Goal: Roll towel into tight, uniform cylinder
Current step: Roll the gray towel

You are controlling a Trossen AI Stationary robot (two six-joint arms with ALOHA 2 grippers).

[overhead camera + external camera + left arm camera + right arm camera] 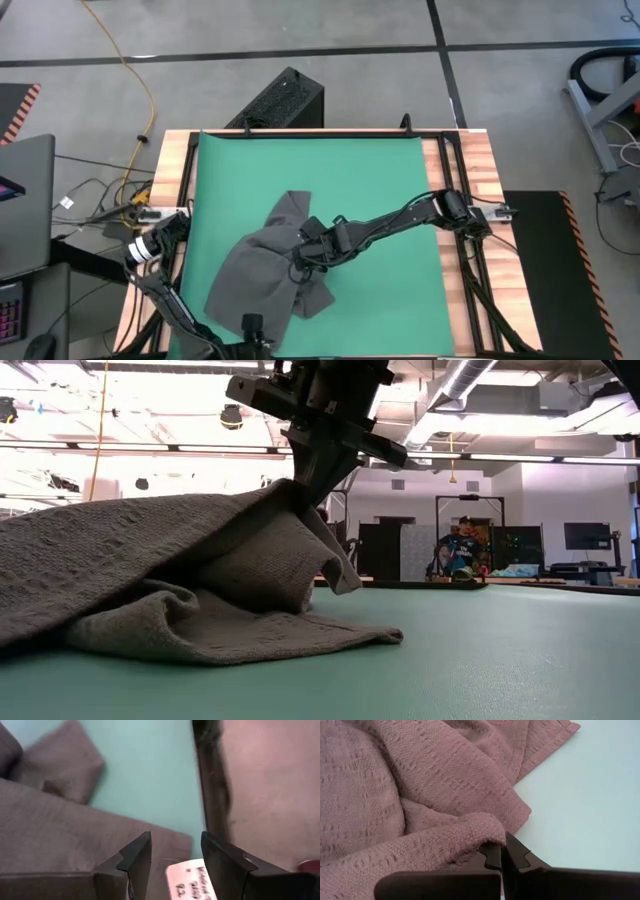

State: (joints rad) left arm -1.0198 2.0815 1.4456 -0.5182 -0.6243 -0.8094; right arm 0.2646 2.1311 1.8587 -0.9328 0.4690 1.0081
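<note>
The dark grey towel point(255, 270) lies crumpled on the green mat point(380, 190), left of centre, with a corner flap pointing toward the far edge. My right gripper point(298, 255) reaches in from the table's right and is shut on the towel near its middle. The low view point(305, 485) shows this too. My left gripper point(250, 325) is open at the towel's near edge. In the left wrist view its fingers point(135, 857) stand on either side of the small white tag point(192, 880). I cannot tell whether they touch the cloth. My right gripper pinches a raised fold of the towel point(487, 834) between its two fingers, near the towel's middle. The fingers come from above, pointing down. The cloth is drawn up into a peak point(290, 495) at the fingers, and the rest of the towel lies slack on the mat.
Bare mat point(400, 290) lies to the right of the towel and toward the far edge. Wooden table strips and black rails point(455, 170) flank the mat. A black box point(285, 100) stands beyond the far edge. A person point(460, 545) sits far back in the room.
</note>
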